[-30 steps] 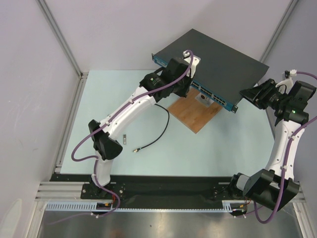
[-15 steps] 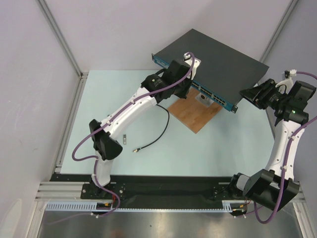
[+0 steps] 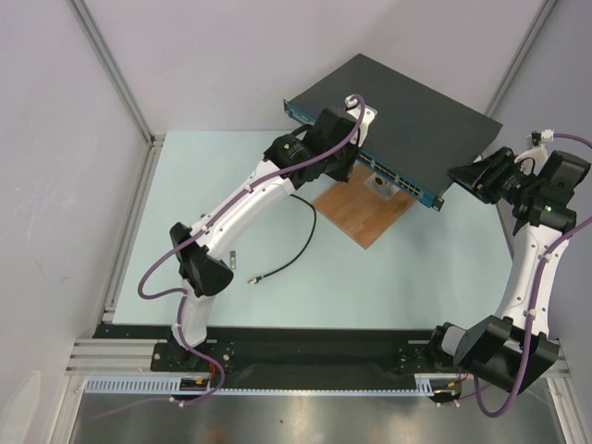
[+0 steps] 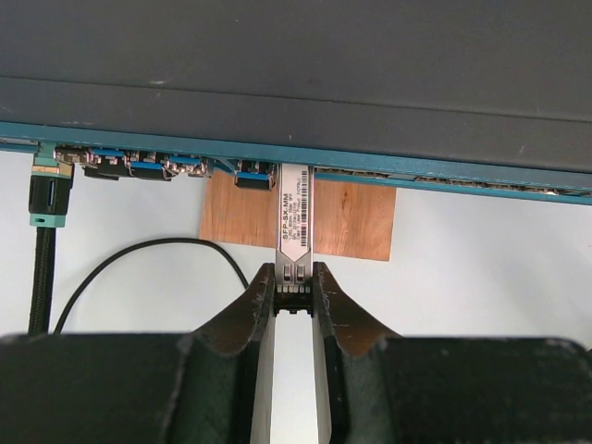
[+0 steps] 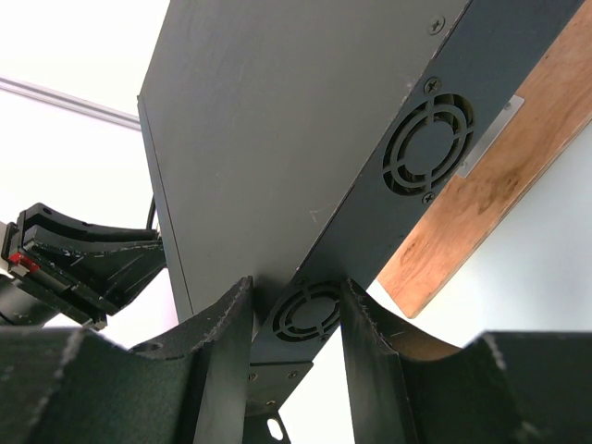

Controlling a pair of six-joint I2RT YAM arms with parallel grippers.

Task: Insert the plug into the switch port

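- At the far left of the left wrist view, a braided black cable (image 4: 42,268) with a teal-collared end sits in one of the ports.
- The left gripper (image 4: 292,270) is closed narrowly on the back end of the plug (image 4: 295,208), a slim silver module with a printed label.
- The plug's long axis runs straight ahead from the fingers, square to the blue front of the switch (image 3: 407,106). Its front tip meets the row of ports, just beside a blue-tabbed module on its left. I cannot tell how deep it already sits.
- The coming move looks like a straight push along that axis. The port lies dead ahead of the left gripper, so no sideways correction seems needed. Any tilt could jam the tip.
- The wooden board (image 3: 365,211) lies under the switch's front edge, below the plug.
- The switch stands at the back of the table, angled with its ports towards the left arm.
- The right gripper (image 5: 296,287) clamps the right end of the switch by a fan grille, seemingly bracing it against the push.
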